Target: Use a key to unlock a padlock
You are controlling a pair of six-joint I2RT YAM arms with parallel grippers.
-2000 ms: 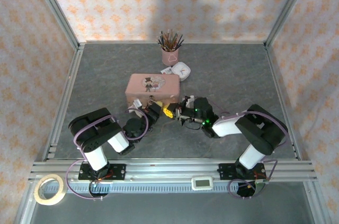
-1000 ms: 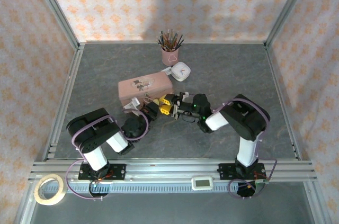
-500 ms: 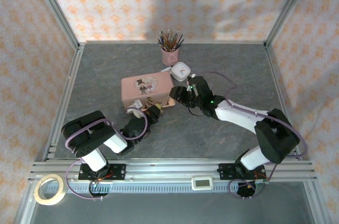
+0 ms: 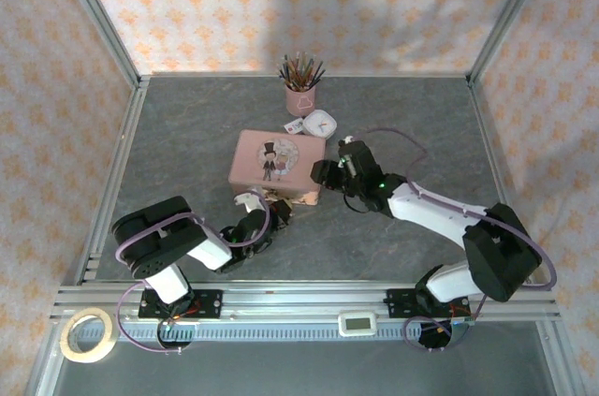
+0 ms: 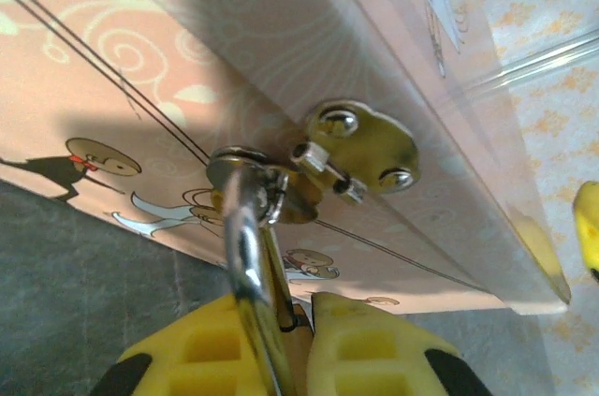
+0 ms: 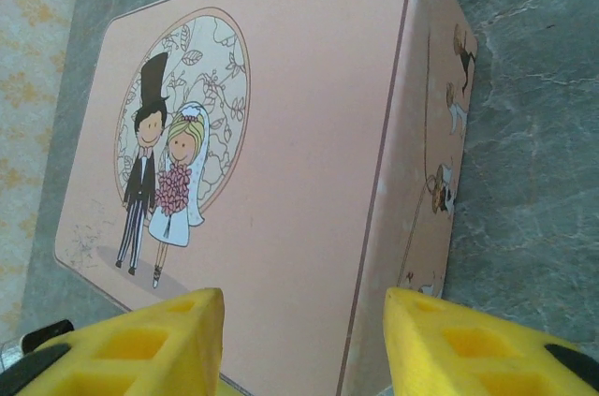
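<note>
padlock (image 5: 247,260) in left tool (image 5: 298,347), at tin (image 5: 187,68)

A grey, marbled desk (image 4: 187,124) forms the floor of a box-like cell. It is closed in by a back wall (image 4: 309,3) and two side walls (image 4: 47,153), all papered in pale cream with an orange floral motif. Aluminium posts (image 4: 98,14) run up the corners, a slotted aluminium rail (image 4: 299,300) lies across the near edge, and soft light leaves broad, faint shadows on the back wall.
</note>
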